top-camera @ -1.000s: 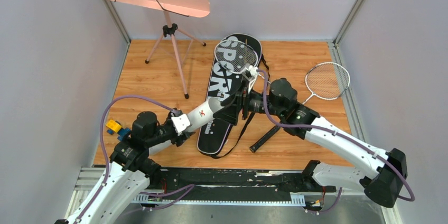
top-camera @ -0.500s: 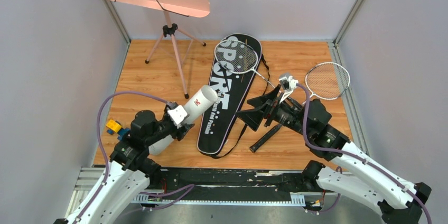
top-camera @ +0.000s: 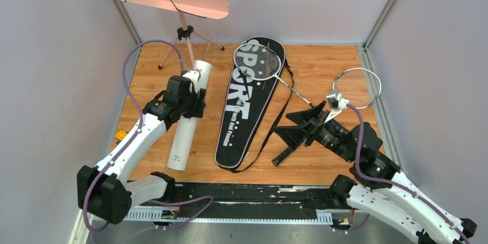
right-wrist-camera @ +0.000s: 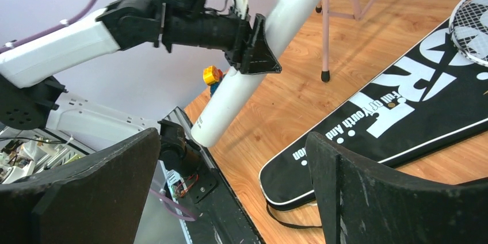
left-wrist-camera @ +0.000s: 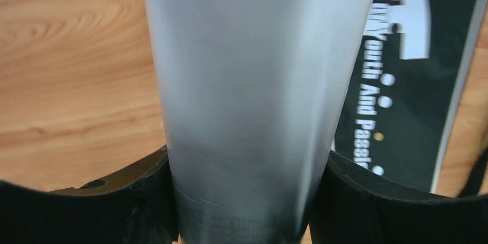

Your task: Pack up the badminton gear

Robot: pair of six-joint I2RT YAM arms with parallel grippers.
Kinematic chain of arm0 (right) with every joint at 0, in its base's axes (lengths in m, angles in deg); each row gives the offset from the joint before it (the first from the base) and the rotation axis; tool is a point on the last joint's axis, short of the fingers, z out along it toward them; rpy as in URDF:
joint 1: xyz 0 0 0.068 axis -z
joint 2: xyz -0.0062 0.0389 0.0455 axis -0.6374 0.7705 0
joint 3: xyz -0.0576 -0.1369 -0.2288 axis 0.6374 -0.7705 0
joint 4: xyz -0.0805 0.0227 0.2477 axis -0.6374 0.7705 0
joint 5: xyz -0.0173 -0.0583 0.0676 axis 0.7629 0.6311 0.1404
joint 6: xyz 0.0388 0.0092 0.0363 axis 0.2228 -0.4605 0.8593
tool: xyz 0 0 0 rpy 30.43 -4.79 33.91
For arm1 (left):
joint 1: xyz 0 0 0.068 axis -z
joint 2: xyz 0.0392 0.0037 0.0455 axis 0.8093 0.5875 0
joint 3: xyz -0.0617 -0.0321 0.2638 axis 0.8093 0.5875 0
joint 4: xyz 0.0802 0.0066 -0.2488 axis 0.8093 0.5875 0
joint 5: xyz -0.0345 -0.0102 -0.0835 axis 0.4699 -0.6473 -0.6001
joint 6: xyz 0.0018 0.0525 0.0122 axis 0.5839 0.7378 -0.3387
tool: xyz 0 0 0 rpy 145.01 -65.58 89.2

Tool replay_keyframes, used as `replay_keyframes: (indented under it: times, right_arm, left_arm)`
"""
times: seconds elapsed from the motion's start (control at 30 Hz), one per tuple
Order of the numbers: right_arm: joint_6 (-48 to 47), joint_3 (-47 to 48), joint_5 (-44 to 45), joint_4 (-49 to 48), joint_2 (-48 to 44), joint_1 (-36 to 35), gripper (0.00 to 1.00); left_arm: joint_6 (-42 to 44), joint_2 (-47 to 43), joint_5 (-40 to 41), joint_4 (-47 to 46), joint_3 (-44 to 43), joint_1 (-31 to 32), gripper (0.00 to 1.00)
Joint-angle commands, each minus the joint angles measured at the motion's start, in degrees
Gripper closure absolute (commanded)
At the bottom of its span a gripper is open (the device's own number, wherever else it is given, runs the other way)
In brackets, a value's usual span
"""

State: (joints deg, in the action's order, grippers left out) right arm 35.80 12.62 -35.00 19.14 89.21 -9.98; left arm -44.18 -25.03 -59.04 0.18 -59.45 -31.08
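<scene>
Wooden table [top-camera: 322,63]: left hand [top-camera: 194,102] clamps white tube [top-camera: 182,140], beside black bag [top-camera: 241,118]; right hand [top-camera: 296,128] spread wide.

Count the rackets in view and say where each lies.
2. One racket has its head resting on the far end of the black bag; the other racket lies on the wood floor right of the bag. Any inside the bag would be hidden.

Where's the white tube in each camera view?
Top external: tube left of centre, left of the bag.
Left wrist: tube fills the middle, top to bottom.
Right wrist: tube slants through the upper middle.
Shared landmark: the bag, at right in both wrist views.
</scene>
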Motion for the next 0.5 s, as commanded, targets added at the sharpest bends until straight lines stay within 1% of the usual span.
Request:
replay_keyframes:
  times: [0.0, 0.07, 0.2, 0.27, 0.37, 0.47]
  right_arm:
    - [-1.7, -0.4, 1.4, 2.1, -3.2, -0.2, 0.0]
    - [-2.1, -0.5, 1.8, 3.5, -4.7, -0.2, 0.0]
    - [-2.5, -0.4, 2.6, 5.3, -7.2, -0.2, 0.0]
    - [-2.2, -0.7, 2.3, 5.6, -8.1, -0.2, 0.0]
    - [-1.4, -1.0, 1.5, 6.3, -8.2, -0.2, 0.0]
    - [-1.0, -0.5, 0.6, 8.2, -7.6, -0.2, 0.0]
  left_arm:
    - [-7.0, 3.0, 3.7, 1.9, -1.8, -6.0, 0.26]
    - [-9.7, 2.8, 3.9, -1.1, -0.2, -7.9, 0.24]
    - [-15.3, 1.8, 4.8, -6.0, 2.8, -10.2, 0.23]
    - [-16.0, 2.4, 6.1, -8.3, 3.4, -10.8, 0.24]
    - [-17.2, 6.7, 9.1, -8.5, 1.9, -12.3, 0.25]
    - [-18.8, 11.6, 8.2, -8.3, 0.3, -15.1, 0.26]
